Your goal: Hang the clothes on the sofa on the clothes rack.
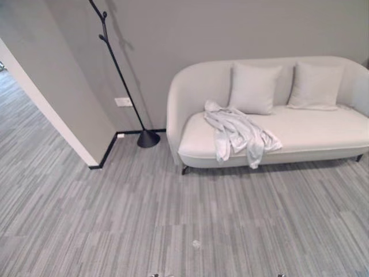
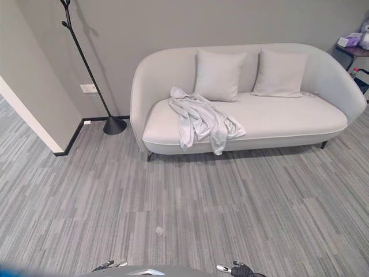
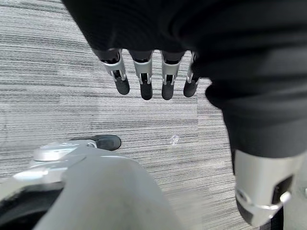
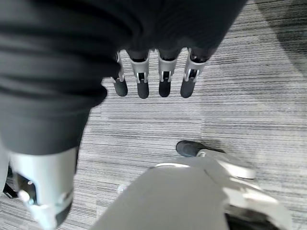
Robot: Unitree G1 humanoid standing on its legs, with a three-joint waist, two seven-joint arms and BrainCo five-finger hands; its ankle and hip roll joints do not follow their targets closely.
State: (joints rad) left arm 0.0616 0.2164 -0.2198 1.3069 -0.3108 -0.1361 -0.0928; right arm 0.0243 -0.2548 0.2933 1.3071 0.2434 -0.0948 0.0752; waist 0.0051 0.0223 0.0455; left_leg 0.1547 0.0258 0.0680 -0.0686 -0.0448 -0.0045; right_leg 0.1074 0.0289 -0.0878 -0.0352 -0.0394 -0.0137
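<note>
Nearest, the left hand [image 3: 153, 79] and right hand [image 4: 153, 79] hung over the grey striped carpet [image 2: 230, 208], fingers straight and relaxed, holding nothing. Open carpet lay between the hands and the sofa [image 2: 288, 124]. The clothes [image 2: 202, 120], a pale crumpled garment, lay on the sofa's seat toward its left end, partly draped over the front edge. Two cushions [image 2: 218, 75] leaned against the sofa's backrest. The black clothes rack [image 2: 86, 69] stood just left of the sofa, against the grey wall [image 2: 173, 23].
</note>
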